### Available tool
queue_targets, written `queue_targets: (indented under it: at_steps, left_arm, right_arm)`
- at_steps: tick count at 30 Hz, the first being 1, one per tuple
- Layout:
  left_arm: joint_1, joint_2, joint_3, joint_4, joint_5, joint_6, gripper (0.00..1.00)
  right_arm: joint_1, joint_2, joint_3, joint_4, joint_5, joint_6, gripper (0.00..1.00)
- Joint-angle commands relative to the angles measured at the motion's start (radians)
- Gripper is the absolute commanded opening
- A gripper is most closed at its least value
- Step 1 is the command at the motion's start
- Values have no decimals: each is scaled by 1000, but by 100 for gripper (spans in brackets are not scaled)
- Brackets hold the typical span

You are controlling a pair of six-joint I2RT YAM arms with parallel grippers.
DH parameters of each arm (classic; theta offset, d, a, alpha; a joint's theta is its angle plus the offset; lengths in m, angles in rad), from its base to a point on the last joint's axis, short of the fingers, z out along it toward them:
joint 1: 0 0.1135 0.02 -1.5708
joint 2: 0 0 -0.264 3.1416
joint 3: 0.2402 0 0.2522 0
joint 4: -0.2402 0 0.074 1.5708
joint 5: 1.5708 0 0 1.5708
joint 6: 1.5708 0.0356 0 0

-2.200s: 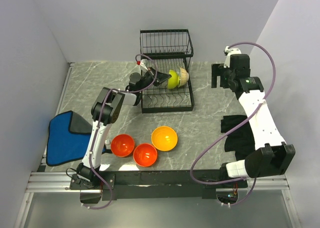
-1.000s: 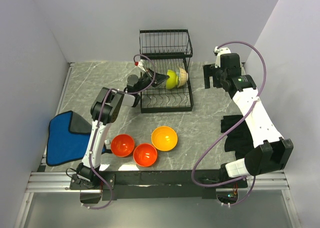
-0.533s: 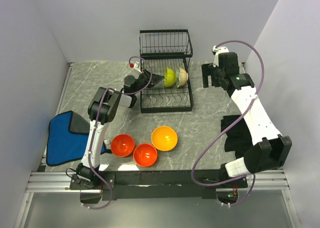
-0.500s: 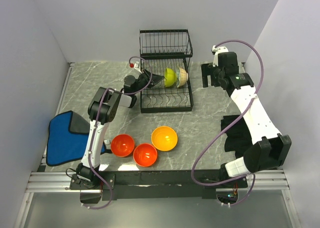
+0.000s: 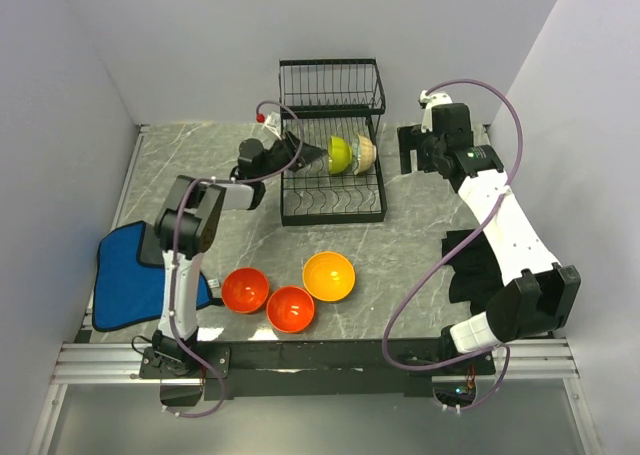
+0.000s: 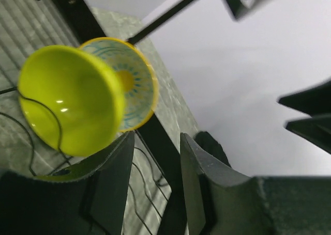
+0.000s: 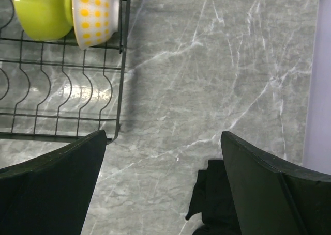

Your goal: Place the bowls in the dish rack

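I am looking down on the dish rack sitting at 12 o'clock on the worktop. In its lower tier the lime green bowl is standing on edge, with the cream patterned bowl leaning against it at its 3 o'clock. My left hand is hovering at the rack's 9 o'clock, its fingers narrowly parted and holding nothing. My right hand is hanging at the rack's 3 o'clock, spread wide and empty. Toward 6 o'clock, two red-orange bowls and the orange bowl are sitting upright, close together on the worktop. The blue cloth is lying at 8 o'clock.
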Motion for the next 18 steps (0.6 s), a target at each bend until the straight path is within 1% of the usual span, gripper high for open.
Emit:
queue_targets:
  at_steps: [1,2,3,4,5,6,7,8,9,10,11,12,13,14,15,17,18]
  left_arm:
    - [21,-208,-80,-102,120,148,46]
    - [30,-237,-127,-136,156,171,46]
    - [35,-268,-154,-170,175,224,46]
    - [40,-337,-180,-261,190,263,46]
    - [44,-374,-232,-311,210,307,46]
    - [46,-411,-255,-363,247,417,46]
    - [46,-487,-273,-505,264,485,46]
    - [46,-527,-298,-573,273,559,46]
    - [44,-562,-306,-656,290,704,46]
    - [44,-630,-312,-723,298,770,47]
    - [44,-655,-304,-883,309,838,47]
    - [43,-679,-294,-975,313,996,47]
    - [38,-726,-280,-1064,306,1095,47]
    - [28,-753,-267,-1233,303,1180,46]
    - [20,-777,-266,-1309,298,1355,46]
    - [-11,-854,-273,-1479,246,1543,46]
    - [-18,-879,-281,-1623,226,1707,46]
  right_arm:
    - [1,-70,-22,53,-37,24,100]
    - [-3,-84,-26,55,-40,30,100]
    - [-6,-92,-37,55,-43,31,100]
    - [-6,-99,-43,56,-47,32,100]
    - [-6,-119,-46,55,-49,28,100]
    - [-6,-132,-57,56,-51,23,100]
    - [-6,-142,-63,58,-51,18,100]
    - [-6,-173,-77,61,-54,15,100]
    - [-6,-190,-84,62,-60,12,100]
    - [-6,-207,-94,65,-70,0,100]
    - [-6,-245,-119,68,-95,-9,100]
    - [-6,-270,-139,75,-107,-17,100]
    - [-6,-293,-158,88,-116,-32,100]
    - [-6,-341,-201,94,-144,-40,100]
    - [-5,-369,-224,104,-153,-48,100]
    - [-6,-447,-296,136,-169,-63,100]
    - [-6,-472,-317,145,-181,-66,100]
